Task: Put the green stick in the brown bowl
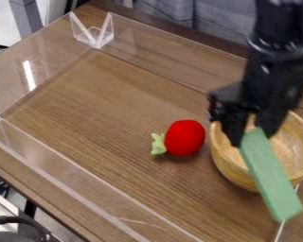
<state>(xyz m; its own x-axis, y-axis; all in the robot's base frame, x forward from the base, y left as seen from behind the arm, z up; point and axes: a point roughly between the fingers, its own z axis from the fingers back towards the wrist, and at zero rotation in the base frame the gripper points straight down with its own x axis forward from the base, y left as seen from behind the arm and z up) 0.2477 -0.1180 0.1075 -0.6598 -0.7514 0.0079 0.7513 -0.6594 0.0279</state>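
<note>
A black robot gripper hangs pointing down over the right side of a wooden tabletop edged by a low clear plastic wall. Its jaws are nearly closed, pinching the upper end of a flat, mint-green rectangular stick. The stick slants down and toward the viewer from the fingers, its lower end reaching past the near rim of a round, light-brown wooden bowl with a thick rim. From this angle the stick appears to be in the air above the bowl; whether it touches the rim cannot be told.

Just left of the bowl, resting on the table, lies a red round toy fruit with a small green leaf.

The stick looks rigid, light and matte, so it probably will not bend or slip easily. Held at one end, though, its long free length could swing or catch the rim; a hold nearer the middle would likely be steadier.
</note>
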